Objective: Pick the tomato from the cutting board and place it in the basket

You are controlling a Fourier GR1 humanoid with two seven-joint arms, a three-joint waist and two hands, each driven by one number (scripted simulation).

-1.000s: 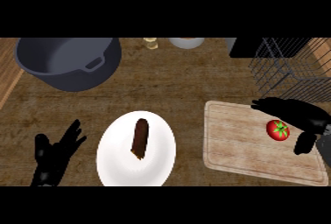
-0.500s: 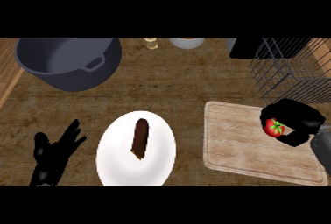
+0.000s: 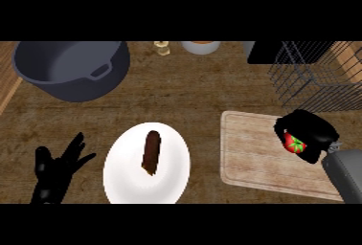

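Observation:
In the head view a red tomato (image 3: 293, 144) with a green stem shows between the curled fingers of my right hand (image 3: 311, 133), over the right part of the pale wooden cutting board (image 3: 247, 153). Only the edges of the tomato are hidden by the hand. The black wire basket (image 3: 318, 74) stands at the back right, beyond the board and apart from the hand. My left hand (image 3: 56, 167) rests open at the lower left, fingers up, holding nothing.
A white plate (image 3: 124, 177) carrying a brown sausage (image 3: 151, 152) lies left of the board. A dark grey pot (image 3: 74, 67) stands at the back left. A small jar (image 3: 163, 47) and a bowl (image 3: 201, 46) sit by the back edge.
My right hand came down onto the tomato from beside it and curled its fingers round it, covering part of it. The left hand stayed where it was.

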